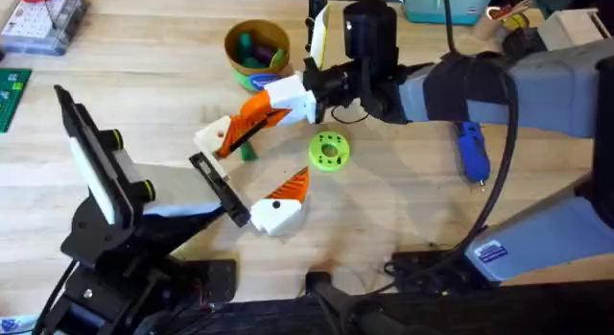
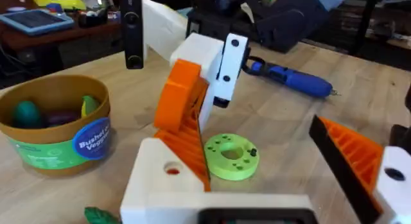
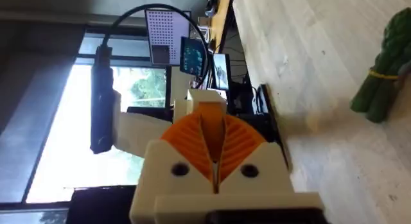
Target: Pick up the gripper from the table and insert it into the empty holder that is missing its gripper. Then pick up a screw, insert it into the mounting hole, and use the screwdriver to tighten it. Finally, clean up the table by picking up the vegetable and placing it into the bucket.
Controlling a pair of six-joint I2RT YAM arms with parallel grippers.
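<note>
**Overhead view.** The right tool (image 1: 235, 133) is seen reaching in from the right over the middle of the bench (image 1: 144, 85). Its orange ribbed pads are closed on the white-and-orange gripper. The vegetable (image 1: 247, 151) is found lying on the bench directly beneath those pads. The left tool (image 1: 230, 181) is positioned just below. It is spread open. The gripper (image 1: 278, 205) is noted at the end of the left arm's black bar, but whether it is seated there or merely touching cannot be determined. A lime-green disc (image 1: 329, 151) lies just beside it. The bucket (image 1: 251, 81) stands farther back with toy pieces inside. The screwdriver (image 1: 472, 148) lies well apart to the right.

**Left wrist view.** The right tool (image 2: 192, 147) is seen with its pads meeting a white block (image 2: 192, 192). The disc (image 2: 231, 156), gripper (image 2: 359, 153), bucket (image 2: 58, 140), screwdriver (image 2: 292, 78) and vegetable (image 2: 99, 215) are recorded around it.

**Right wrist view.** The right tool (image 3: 212, 131) is confirmed closed on the gripper. The vegetable (image 3: 382, 76) is seen on the bench.
</note>
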